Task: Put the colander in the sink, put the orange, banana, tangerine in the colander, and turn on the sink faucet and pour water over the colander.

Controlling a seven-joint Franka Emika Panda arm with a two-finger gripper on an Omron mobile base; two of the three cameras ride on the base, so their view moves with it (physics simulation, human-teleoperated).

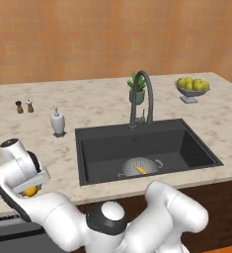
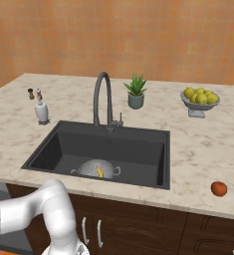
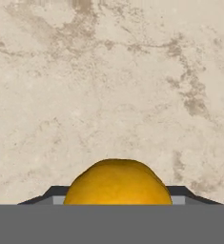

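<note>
My gripper hangs low over the counter at the left, front of the sink, shut on the orange. The hand view has the orange wedged between the dark fingertips, above the marbled counter. The grey colander stands in the sink's front part with the yellow banana inside it. From the right, the colander and banana sit near the basin's front wall. The tangerine lies on the counter right of the sink. No water runs from the faucet.
A white soap dispenser stands left of the sink, with two small shakers behind it. A potted plant is behind the faucet. A footed bowl of yellow-green fruit stands at the back right.
</note>
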